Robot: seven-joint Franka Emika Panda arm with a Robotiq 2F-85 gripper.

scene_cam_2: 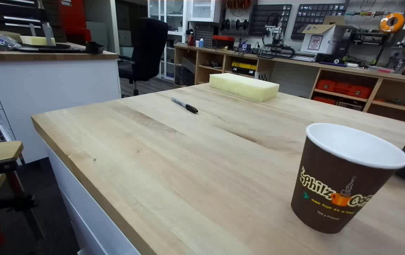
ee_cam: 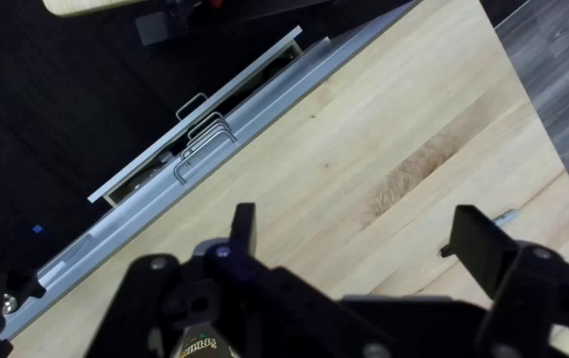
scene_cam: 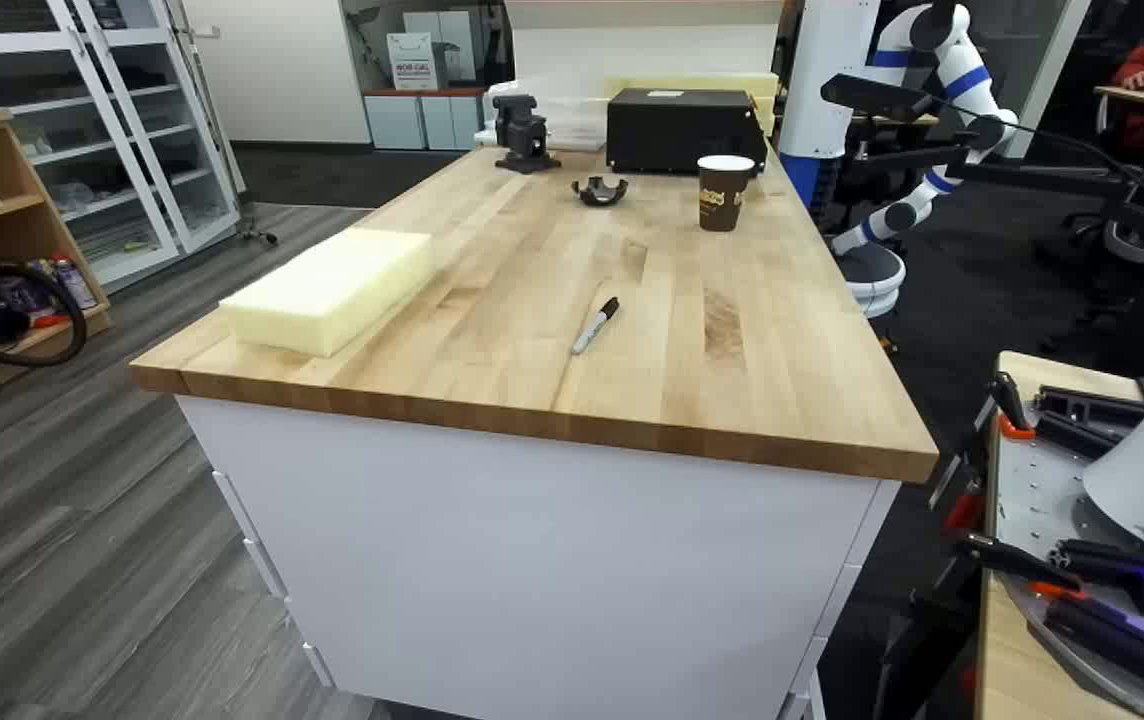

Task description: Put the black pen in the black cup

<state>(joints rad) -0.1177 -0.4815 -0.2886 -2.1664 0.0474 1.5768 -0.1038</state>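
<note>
The black pen, with a grey barrel and black cap, lies flat on the wooden table in both exterior views. In the wrist view the pen is partly hidden behind the right-hand finger. The black cup, dark brown with a white rim, stands upright on the table, farther along than the pen. It is large and near in an exterior view, and a sliver of the cup shows under the gripper in the wrist view. My gripper is open above the table, nothing between its fingers. Neither exterior view shows it.
A pale yellow foam block lies on the table beside the pen. A black curved bracket sits near the cup. A black rectangular box and a black device stand at the far end. An open drawer sticks out below the table edge.
</note>
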